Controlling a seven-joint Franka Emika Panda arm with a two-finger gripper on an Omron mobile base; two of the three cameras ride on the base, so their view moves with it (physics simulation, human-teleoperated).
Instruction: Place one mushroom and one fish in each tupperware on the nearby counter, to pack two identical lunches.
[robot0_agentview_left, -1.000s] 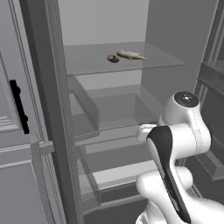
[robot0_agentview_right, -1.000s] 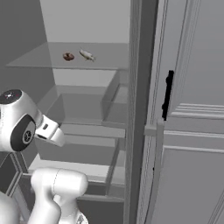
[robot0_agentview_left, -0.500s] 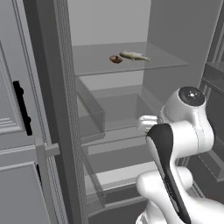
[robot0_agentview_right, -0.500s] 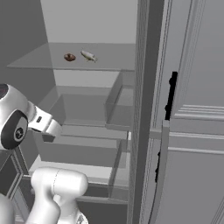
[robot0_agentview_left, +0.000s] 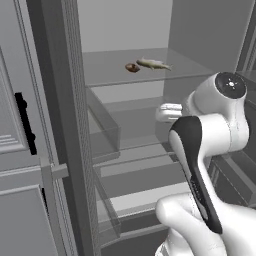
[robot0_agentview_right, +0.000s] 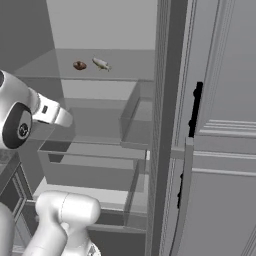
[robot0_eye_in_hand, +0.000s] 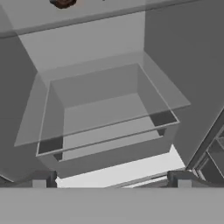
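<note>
Left base view: an open fridge (robot0_agentview_left: 150, 150) is faced. On its top glass shelf (robot0_agentview_left: 110, 70), taken as the landmark, a brown mushroom (robot0_agentview_left: 132, 68) lies left and a pale fish (robot0_agentview_left: 154, 64) just right of it, close together, possibly touching. Below the shelf a clear drawer (robot0_eye_in_hand: 105, 109) is seen. No tubs or marble counter are seen from here.

Claw (robot0_eye_in_hand: 111, 183): fingers (robot0_eye_in_hand: 41, 180) spread as wide as they go, nothing held. It is aimed below the shelf, at the drawer, with the mushroom at the upper edge of the hand view.

Step judged in hand: the reach into the fridge for the first item; nothing is packed yet. The next move calls for the hand to be raised to shelf level, carried over the mushroom or fish, and closed on one alone, the neighbour left undisturbed.
</note>
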